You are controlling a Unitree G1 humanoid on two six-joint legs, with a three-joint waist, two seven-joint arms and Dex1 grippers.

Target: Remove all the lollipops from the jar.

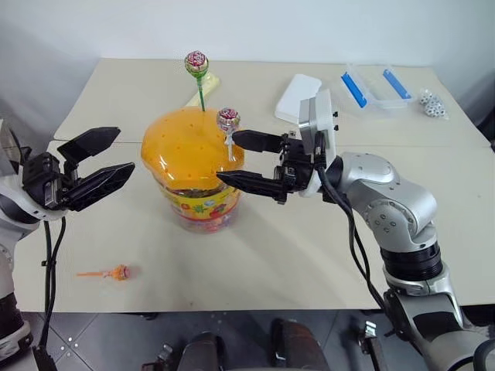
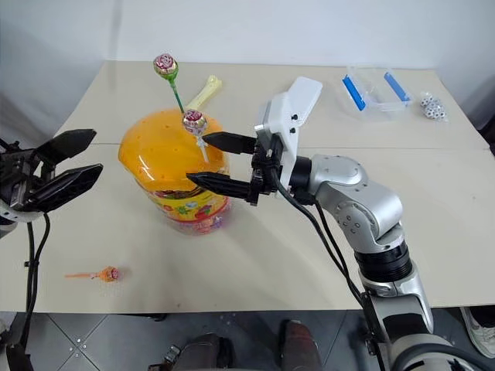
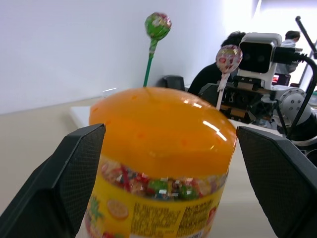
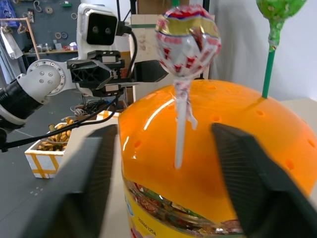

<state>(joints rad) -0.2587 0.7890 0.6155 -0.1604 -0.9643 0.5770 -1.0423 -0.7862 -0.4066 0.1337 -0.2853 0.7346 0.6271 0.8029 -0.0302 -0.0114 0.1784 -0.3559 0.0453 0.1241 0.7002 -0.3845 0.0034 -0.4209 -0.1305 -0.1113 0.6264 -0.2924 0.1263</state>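
Observation:
The jar (image 1: 198,202), clear with a yellow label and a domed orange lid (image 1: 186,147), stands at the table's middle. Two lollipops stand upright in the lid: a green-sticked one (image 1: 196,62) toward the back and a white-sticked one (image 1: 228,118) on the right side. An orange-sticked lollipop (image 1: 116,272) lies on the table at the front left. My right gripper (image 1: 227,158) is open and reaches in from the right, one finger on either side of the white stick (image 4: 179,124), not touching it. My left gripper (image 1: 124,151) is open and empty, just left of the jar.
At the back right sit a white case (image 1: 298,97), a clear flat box with blue clips (image 1: 375,86) and small black-and-white beads (image 1: 431,104). A pale yellow object (image 2: 203,91) lies behind the jar. A person (image 3: 218,69) sits in the background of the left wrist view.

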